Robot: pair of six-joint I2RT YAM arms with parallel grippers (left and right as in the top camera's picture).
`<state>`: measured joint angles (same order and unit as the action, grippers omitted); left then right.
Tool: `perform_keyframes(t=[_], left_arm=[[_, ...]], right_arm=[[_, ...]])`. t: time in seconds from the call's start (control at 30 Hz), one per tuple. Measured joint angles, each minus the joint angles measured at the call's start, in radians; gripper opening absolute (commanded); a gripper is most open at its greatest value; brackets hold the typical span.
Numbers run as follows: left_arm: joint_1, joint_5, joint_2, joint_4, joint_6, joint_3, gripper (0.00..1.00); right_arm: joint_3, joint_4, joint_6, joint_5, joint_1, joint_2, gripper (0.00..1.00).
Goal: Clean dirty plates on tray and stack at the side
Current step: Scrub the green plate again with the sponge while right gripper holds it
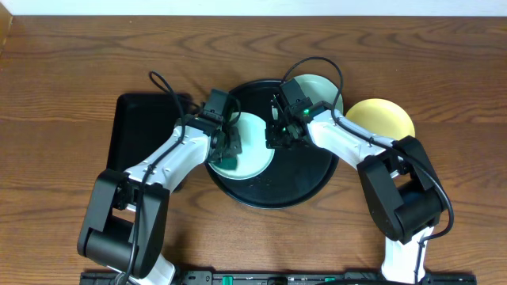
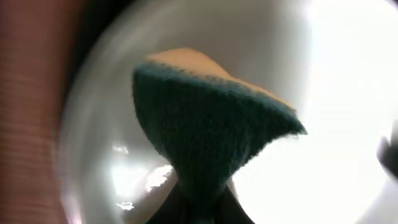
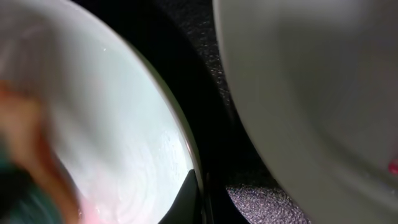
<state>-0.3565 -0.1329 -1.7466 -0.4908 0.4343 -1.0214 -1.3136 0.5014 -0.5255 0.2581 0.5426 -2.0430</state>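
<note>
Stage: scrubbing one plate, as I judge it.

Overhead: tray (image 1: 277, 194) mid-worktop (image 1: 79, 63). Mint plate (image 1: 255, 150) lies on its left half. My left gripper (image 1: 225, 155) is over that plate with the sponge (image 1: 226, 164); my right gripper (image 1: 277, 133) is at the plate's right rim. Second mint plate (image 1: 321, 89) sits at the tray's far edge. Yellow plate (image 1: 384, 119) rests on the worktop just beside the tray.

Left wrist: gripper pinching the sponge, orange face toward the plate.

Right wrist: one finger beside the plate's rim; I cannot tell whether it clamps. Red streak (image 3: 392, 168) shows on the second plate.

Next move: a full wipe, then a firm rim hold to carry the plate aside.
</note>
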Motion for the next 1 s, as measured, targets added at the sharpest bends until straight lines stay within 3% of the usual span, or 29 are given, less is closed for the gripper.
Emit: perform_keyframes(t=[0.2, 0.37, 0.77, 1.0], left_arm=[[-0.001, -0.228, 0.000, -0.040, -0.081, 0.000, 0.07], [-0.001, -0.279, 0.000, 0.003, -0.098, 0.000, 0.07], [-0.011, 0.238, 0.000, 0.197, 0.049, 0.001, 0.07], [-0.011, 0.306, 0.041, 0.131, 0.064, -0.011, 0.07]], right_arm=[[0.000, -0.001, 0.003, 0.000, 0.000, 0.000, 0.01], [0.000, -0.001, 0.004, 0.000, 0.000, 0.000, 0.01], [0.000, 0.001, 0.004, 0.003, 0.000, 0.000, 0.01], [0.000, 0.001, 0.004, 0.003, 0.000, 0.000, 0.01]])
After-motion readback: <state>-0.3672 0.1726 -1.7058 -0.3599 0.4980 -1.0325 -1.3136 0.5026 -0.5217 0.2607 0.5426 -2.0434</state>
